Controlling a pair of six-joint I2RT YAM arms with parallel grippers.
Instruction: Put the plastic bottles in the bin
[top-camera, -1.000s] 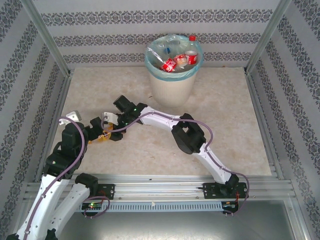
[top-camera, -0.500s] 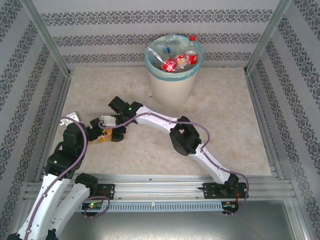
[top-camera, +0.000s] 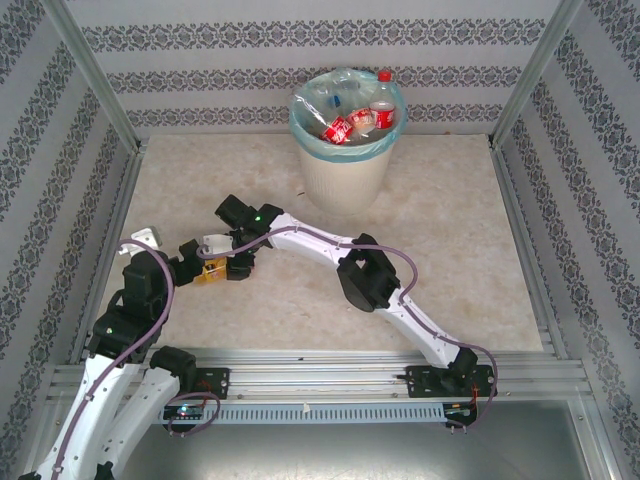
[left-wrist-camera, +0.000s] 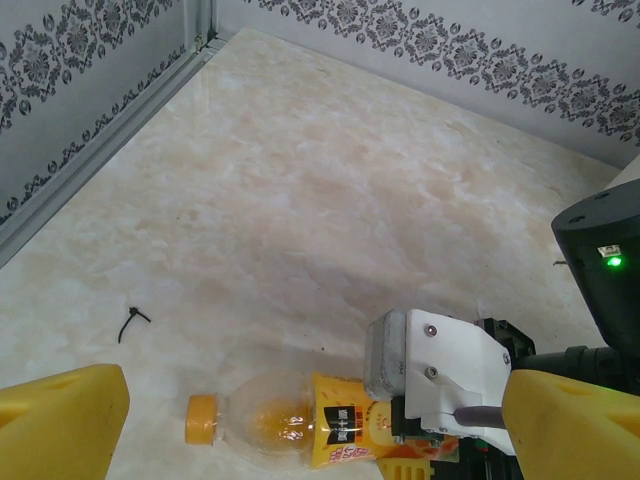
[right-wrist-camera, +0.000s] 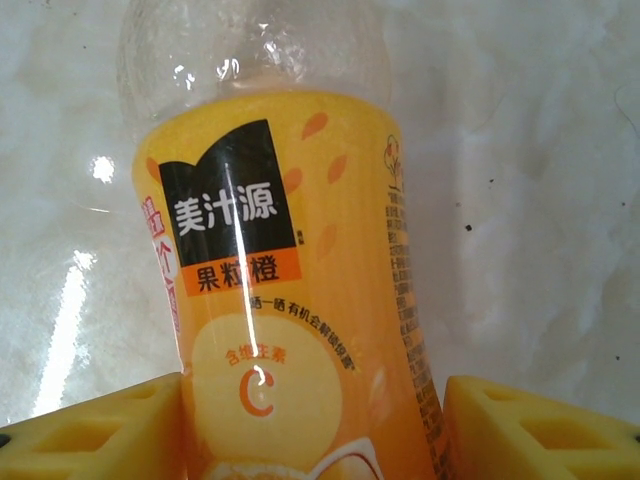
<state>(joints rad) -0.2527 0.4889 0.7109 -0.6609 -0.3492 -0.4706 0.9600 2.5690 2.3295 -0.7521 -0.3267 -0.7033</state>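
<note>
A plastic bottle (top-camera: 210, 270) with an orange label and an orange cap (left-wrist-camera: 201, 418) lies on its side on the floor at the near left. My right gripper (top-camera: 232, 262) straddles the bottle (right-wrist-camera: 290, 280), its yellow pads (right-wrist-camera: 90, 430) against both sides of the label. My left gripper (left-wrist-camera: 320, 410) hangs to the left of the bottle (left-wrist-camera: 300, 425), jaws wide apart and holding nothing. The bin (top-camera: 345, 185), cream with a turquoise liner, stands at the far wall. Several bottles (top-camera: 350, 122) with red labels are piled in it.
A small black tie (left-wrist-camera: 131, 320) lies on the floor left of the bottle. A white fitting (top-camera: 146, 237) sits on my left wrist. Patterned walls and aluminium rails (top-camera: 320, 365) enclose the floor. Bare floor stretches between the arms and the bin.
My right gripper has shifted left and down onto the orange bottle and narrowed around it. My left gripper has spread wider and its arm has drawn back slightly.
</note>
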